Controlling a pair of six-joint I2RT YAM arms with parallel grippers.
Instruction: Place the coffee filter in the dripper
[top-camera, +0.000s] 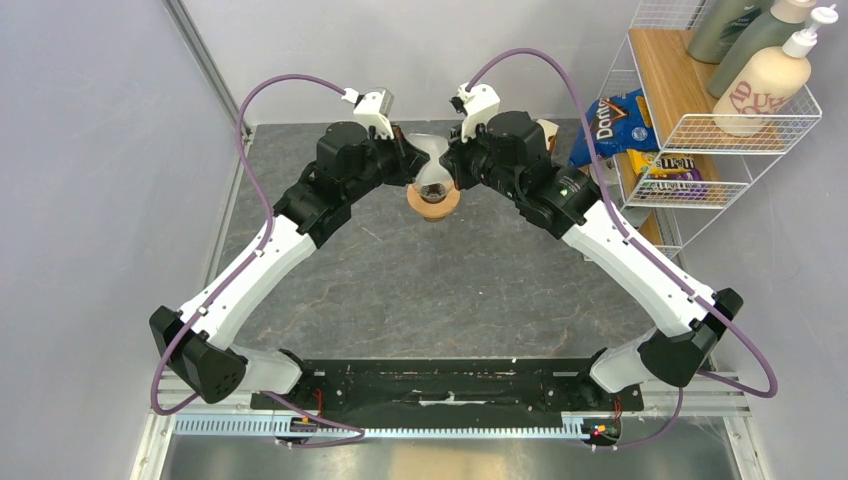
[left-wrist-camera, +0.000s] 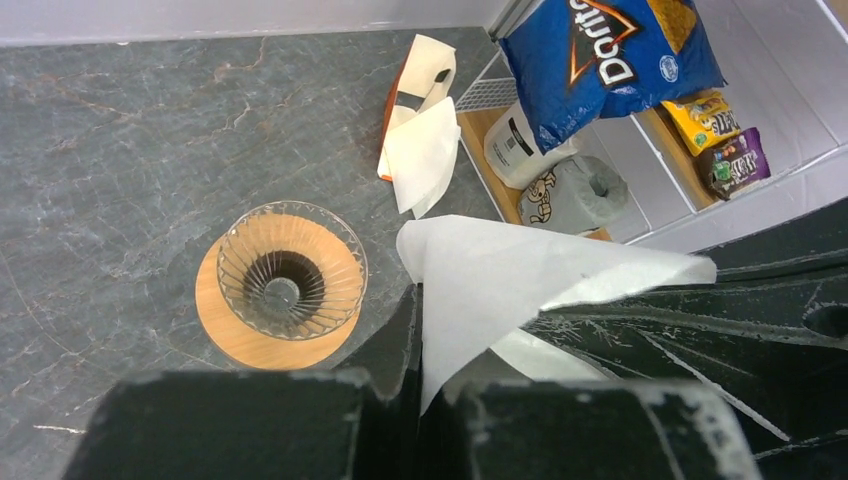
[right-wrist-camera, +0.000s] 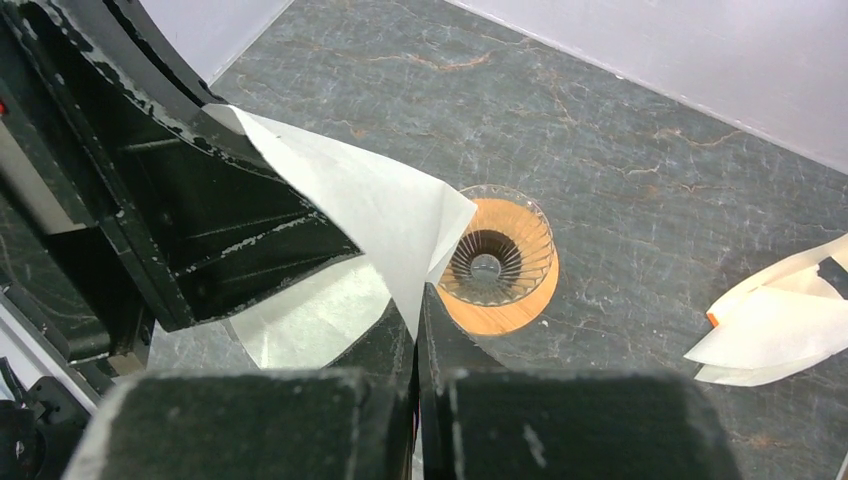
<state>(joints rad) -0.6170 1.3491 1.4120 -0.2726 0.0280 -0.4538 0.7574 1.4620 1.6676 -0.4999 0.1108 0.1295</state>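
Both arms reach to the far middle of the dark stone counter (top-camera: 420, 290), and their grippers meet nose to nose there. The left gripper (left-wrist-camera: 420, 392) is closed, with the coffee filter (left-wrist-camera: 500, 285) pinched between its fingers. The paper rises out of the narrow slot between them and fans away to that gripper's right. The right gripper (right-wrist-camera: 417, 335) is closed as well. An edge of the same white sheet runs down into the seam between its fingers, so it appears to be gripping the filter too, though the actual pinch point is hidden behind the finger bodies. The filter hangs in the air between the two grippers, partly spread open, with one corner folded over.

The dripper (left-wrist-camera: 290, 280) stands upright on the counter with its ribbed glass cone sitting in the round wooden collar. It is below the left gripper and off to that gripper's left. From the right wrist, it lies just past the right gripper's fingertips and slightly to their right. The filter is above the dripper and beside it, not inside it, and I see nothing in the cone.

Farther out beyond the left gripper, a small pile of spare filters (left-wrist-camera: 425, 140) lies on the counter. Past that pile stands a wire shelf (top-camera: 700, 130) holding a Doritos bag (left-wrist-camera: 610, 50), candy packets (left-wrist-camera: 730, 150) and a grey roll (left-wrist-camera: 575, 195). Bottles (top-camera: 765, 75) stand on its top tier.
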